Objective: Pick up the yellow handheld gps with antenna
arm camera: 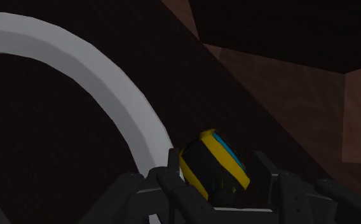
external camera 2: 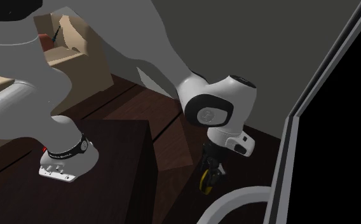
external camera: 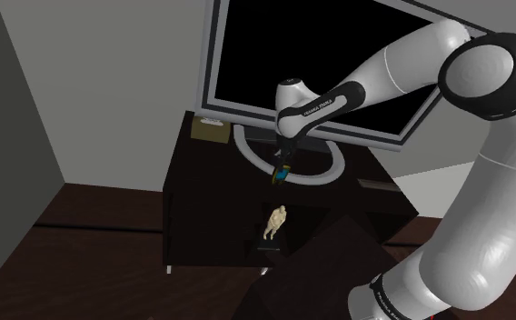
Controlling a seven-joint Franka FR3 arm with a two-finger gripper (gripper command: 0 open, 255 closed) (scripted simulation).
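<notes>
Where the yellow-and-black GPS unit with its blue face sits, the tool is closed on it, one black finger pressed against each side. The unit is under the tool just beside the curved white ring foot of the monitor, over the dark worktop. Whether it is clear of that surface cannot be told. By its look, the unit is a light, rigid shell with smooth, rounded sides that could slip or twist in a shallow grip. Take hold across the broad middle of the body, not on the antenna, which is likely thin and breakable. A pale figurine stands below the worktop's front edge, well apart.
</notes>
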